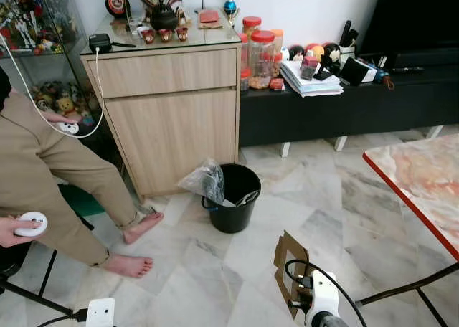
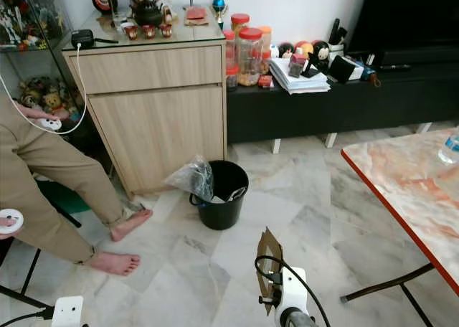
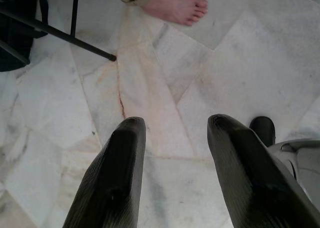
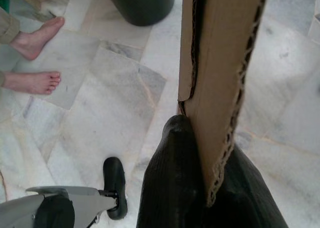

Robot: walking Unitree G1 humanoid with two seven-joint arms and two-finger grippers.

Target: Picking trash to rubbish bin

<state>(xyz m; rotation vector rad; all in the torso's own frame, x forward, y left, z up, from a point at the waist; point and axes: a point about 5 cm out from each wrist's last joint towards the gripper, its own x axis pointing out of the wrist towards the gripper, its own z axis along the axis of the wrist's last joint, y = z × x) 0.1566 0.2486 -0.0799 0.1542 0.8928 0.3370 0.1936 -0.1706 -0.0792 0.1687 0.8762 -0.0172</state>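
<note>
Right gripper (image 4: pixel 210 188): fingers are pressing together on a piece of cardboard (image 1: pixel 289 264), a flat brown corrugated scrap that is standing upright between them, raised over the marble floor (image 1: pixel 337 198) at the bottom of the head views. Left gripper (image 3: pixel 175 138): its two black fingers are standing apart with nothing between them, pointing down at bare floor tiles. Bin (image 1: pixel 232 196): a black bucket that is sitting on the floor ahead of the cardboard and well apart from it, close in front of the wooden cabinet (image 1: pixel 168 112); a crumpled clear plastic bag (image 1: pixel 204 180) is hanging over its near-left rim, and something pale is lying inside, too small to identify. Cabinet top: a dark teapot (image 1: pixel 163 15) and small cups are standing there, with a white cable (image 1: pixel 97 90) trailing down the left side. Low black bench (image 1: pixel 337 108): running along the wall to the right of the cabinet, it is carrying red-lidded jars (image 1: pixel 262 54), a stack of papers (image 1: pixel 312 83) and small items. Table (image 1: pixel 423 180): a marble-patterned top with a red edge is reaching in at the right. Person (image 1: pixel 50 176): sitting at the left in tan trousers, bare feet resting on the floor, one hand holding a round white controller (image 1: pixel 31 224).
</note>
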